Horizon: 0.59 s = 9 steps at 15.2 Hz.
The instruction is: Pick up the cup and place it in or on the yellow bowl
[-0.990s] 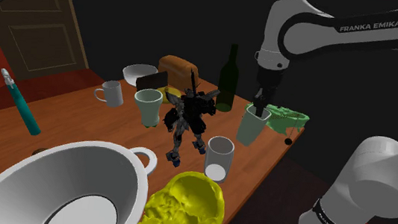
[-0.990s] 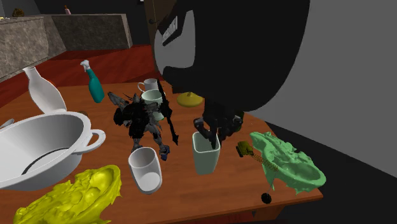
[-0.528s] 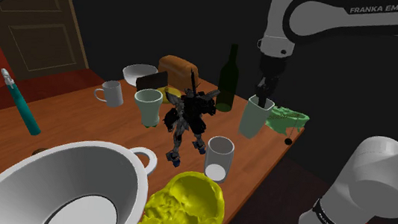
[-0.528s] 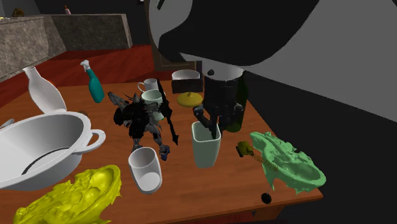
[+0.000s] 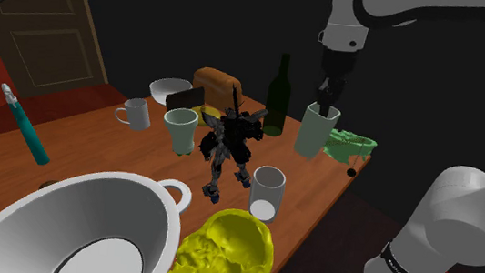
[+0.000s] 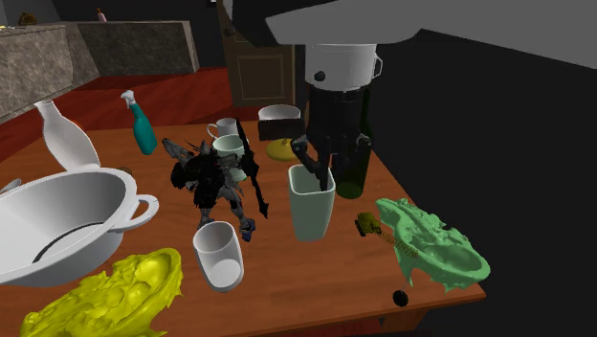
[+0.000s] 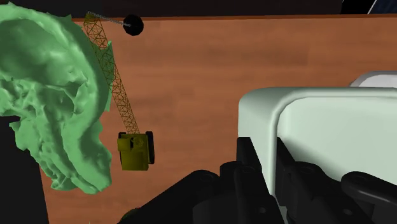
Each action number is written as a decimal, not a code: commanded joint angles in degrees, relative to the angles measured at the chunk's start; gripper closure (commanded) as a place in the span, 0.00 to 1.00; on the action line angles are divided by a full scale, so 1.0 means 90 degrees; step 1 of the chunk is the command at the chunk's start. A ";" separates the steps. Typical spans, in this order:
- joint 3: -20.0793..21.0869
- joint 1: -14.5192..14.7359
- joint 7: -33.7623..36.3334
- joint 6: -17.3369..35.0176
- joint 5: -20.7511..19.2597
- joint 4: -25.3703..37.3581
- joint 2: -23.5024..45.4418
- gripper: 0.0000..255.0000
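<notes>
Gripper (image 5: 326,101) points straight down and is closed narrowly on the rim of the cup (image 5: 315,132). In the wrist view one black finger (image 7: 247,159) lies against the outside of the cup (image 7: 331,137) wall and the other sits inside, with the wall pinched between them. The cup, a pale greenish white, stands nearly upright, its mouth up toward the gripper (image 6: 314,172) and its long axis close to vertical. The cup (image 6: 311,203) hangs from the fingers and seems just clear of the table (image 6: 306,278). It is beside the green lumpy thing (image 6: 431,239) and the small toy crane (image 7: 130,137), in front of the dark bottle (image 5: 278,96). The yellow bowl (image 5: 225,253) rests well apart at the table's near end, past the white tumbler (image 5: 266,191).
</notes>
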 commanded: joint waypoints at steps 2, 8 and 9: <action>0.0009 0.0005 0.0011 -0.0248 0.0007 0.0296 0.0048 1.00; 0.0012 0.0008 0.0014 -0.0734 0.0012 0.0907 0.0172 1.00; 0.0013 0.0009 0.0015 -0.0757 0.0012 0.0935 0.0178 1.00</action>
